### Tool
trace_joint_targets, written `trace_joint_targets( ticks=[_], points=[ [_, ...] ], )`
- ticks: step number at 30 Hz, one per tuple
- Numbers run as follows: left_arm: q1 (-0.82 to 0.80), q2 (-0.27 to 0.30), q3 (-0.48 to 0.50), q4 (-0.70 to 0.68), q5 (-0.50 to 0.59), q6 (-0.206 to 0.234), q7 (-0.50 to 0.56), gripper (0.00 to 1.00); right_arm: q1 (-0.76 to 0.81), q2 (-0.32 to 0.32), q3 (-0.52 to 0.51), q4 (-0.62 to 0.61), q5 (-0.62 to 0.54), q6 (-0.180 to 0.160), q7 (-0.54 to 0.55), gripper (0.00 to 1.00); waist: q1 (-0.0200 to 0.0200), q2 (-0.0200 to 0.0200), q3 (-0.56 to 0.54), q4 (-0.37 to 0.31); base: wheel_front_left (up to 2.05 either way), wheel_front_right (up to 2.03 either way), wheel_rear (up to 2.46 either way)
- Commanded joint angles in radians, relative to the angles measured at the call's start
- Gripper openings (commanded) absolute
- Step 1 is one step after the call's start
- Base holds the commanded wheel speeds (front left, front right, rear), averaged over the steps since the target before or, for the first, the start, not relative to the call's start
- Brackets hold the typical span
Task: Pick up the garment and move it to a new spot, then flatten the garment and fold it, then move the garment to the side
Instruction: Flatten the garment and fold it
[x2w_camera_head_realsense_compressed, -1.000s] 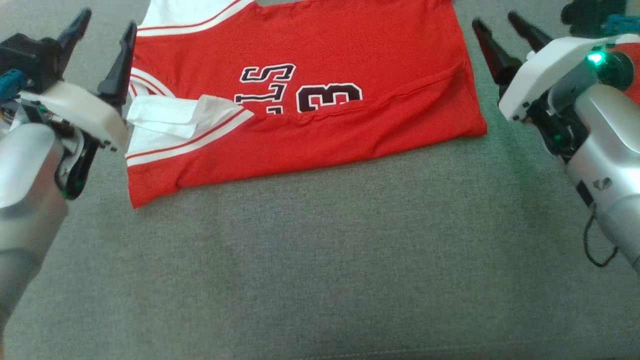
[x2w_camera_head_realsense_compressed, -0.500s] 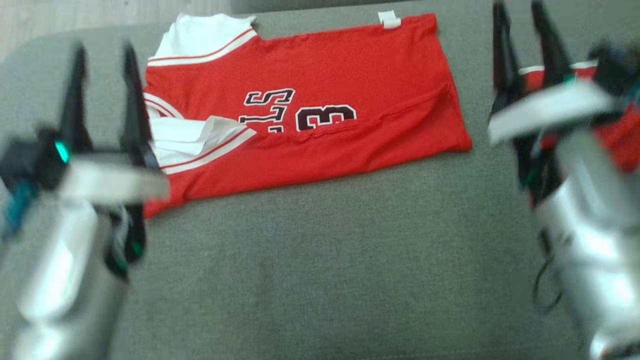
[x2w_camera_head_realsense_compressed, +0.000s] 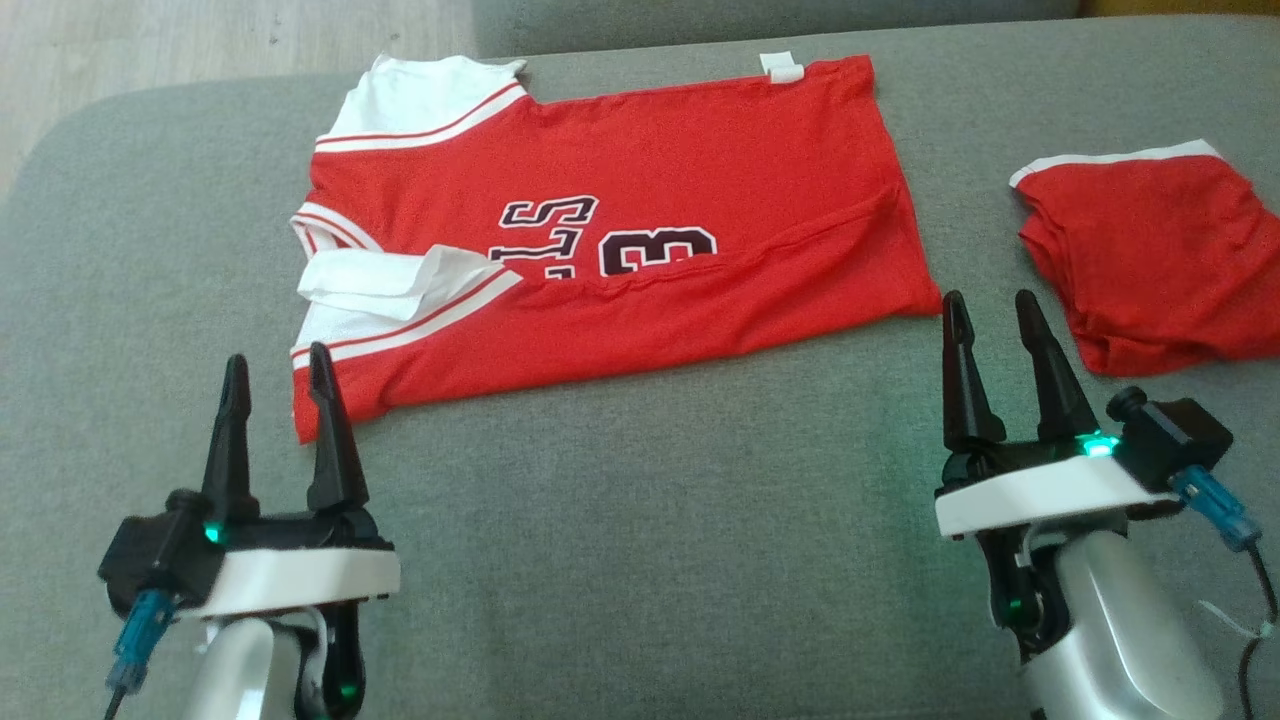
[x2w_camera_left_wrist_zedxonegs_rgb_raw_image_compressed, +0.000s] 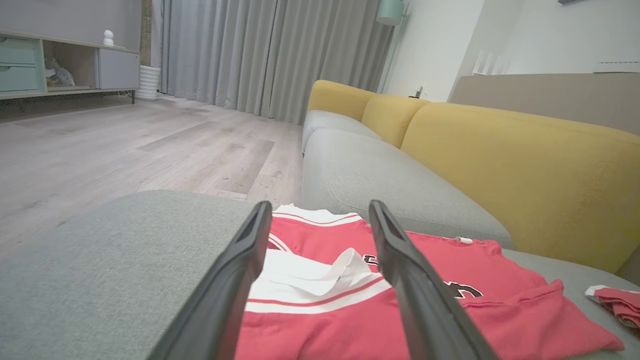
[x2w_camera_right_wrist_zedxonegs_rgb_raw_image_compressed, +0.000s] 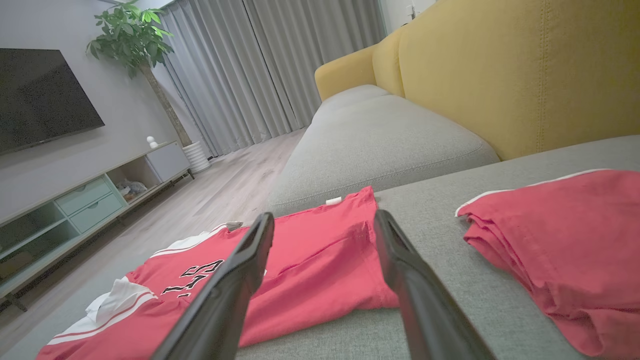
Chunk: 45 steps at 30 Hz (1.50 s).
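The garment (x2w_camera_head_realsense_compressed: 640, 220), a red jersey with white trim and dark lettering, lies flat and folded lengthwise on the grey seat cushion (x2w_camera_head_realsense_compressed: 640, 560). It shows too in the left wrist view (x2w_camera_left_wrist_zedxonegs_rgb_raw_image_compressed: 350, 310) and the right wrist view (x2w_camera_right_wrist_zedxonegs_rgb_raw_image_compressed: 310, 260). My left gripper (x2w_camera_head_realsense_compressed: 278, 365) stands open just below the jersey's near left corner, nothing between its fingers. My right gripper (x2w_camera_head_realsense_compressed: 990, 305) is open as well, close beside the jersey's near right corner, apart from the cloth.
A second red piece, folded shorts (x2w_camera_head_realsense_compressed: 1150, 260), lies on the cushion at the right, also in the right wrist view (x2w_camera_right_wrist_zedxonegs_rgb_raw_image_compressed: 565, 250). Yellow backrests (x2w_camera_left_wrist_zedxonegs_rgb_raw_image_compressed: 520, 170) rise behind the seat. The cushion's rounded left edge drops to a wooden floor (x2w_camera_head_realsense_compressed: 200, 40).
Both arms have drawn back from beside the jersey toward the near edge, grippers still open. The camera has shifted, so the red shorts now show at the right. The jersey lies as before.
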Motion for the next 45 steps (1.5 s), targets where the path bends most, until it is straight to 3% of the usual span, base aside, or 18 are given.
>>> trace_joint_targets(
  ticks=[1, 9, 21, 31, 32, 33, 34, 39, 45],
  points=[
    [-0.04, 0.002, 0.046, -0.024, 0.021, -0.013, -0.004, 1.0, -0.017, 0.004, 0.027, -0.042, 0.003, 0.007, -0.006, 1.0, 0.0002, 0.0, 0.002, -0.003, 0.0, 0.0, 0.0],
    [-0.105, 0.002, 0.045, 0.16, 0.086, -0.044, 0.014, 1.0, -0.031, 0.004, 0.052, -0.073, -0.005, 0.007, -0.006, 1.0, 0.0002, 0.0, 0.033, -0.023, 0.0, 0.0, 0.0],
    [-0.263, 0.086, 0.082, 0.471, 0.109, 0.045, 0.138, 1.0, -0.046, 0.004, 0.078, -0.09, -0.002, 0.007, -0.006, 1.0, 0.0002, 0.0, 0.103, -0.062, 0.0, 0.0, 0.0],
    [-0.286, 0.104, 0.069, 0.599, 0.096, 0.046, 0.236, 1.0, -0.049, 0.004, 0.095, -0.096, 0.015, 0.007, -0.006, 1.0, 0.0002, 0.0, 0.113, -0.086, 0.0, 0.0, 0.0],
    [-0.288, 0.106, 0.066, 0.608, 0.096, 0.044, 0.242, 0.82, -0.05, 0.004, 0.096, -0.096, 0.016, 0.007, -0.006, 1.0, 0.0002, 0.0, 0.113, -0.086, 0.0, 0.0, 0.0],
    [-0.29, 0.108, 0.064, 0.614, 0.095, 0.041, 0.244, 0.36, -0.051, 0.004, 0.097, -0.095, 0.016, 0.007, -0.006, 1.0, 0.0002, 0.0, 0.111, -0.087, 0.0, 0.0, 0.0],
    [-0.292, 0.108, 0.063, 0.618, 0.093, 0.036, 0.243, 0.0, -0.051, 0.004, 0.097, -0.094, 0.017, 0.007, -0.006, 1.0, 0.0002, 0.0, 0.11, -0.087, 0.0, 0.0, 0.0],
    [-0.298, 0.11, 0.062, 0.607, 0.087, 0.027, 0.209, 0.0, -0.049, 0.004, 0.094, -0.087, 0.015, 0.007, -0.006, 1.0, 0.0002, 0.0, 0.098, -0.084, 0.0, 0.0, 0.0],
    [-0.302, 0.094, 0.059, 0.53, 0.08, 0.003, 0.072, 0.0, -0.045, 0.004, 0.085, -0.056, -0.003, 0.007, -0.006, 1.0, 0.0002, 0.0, 0.08, -0.073, 0.0, 0.0, 0.0]
  ],
)
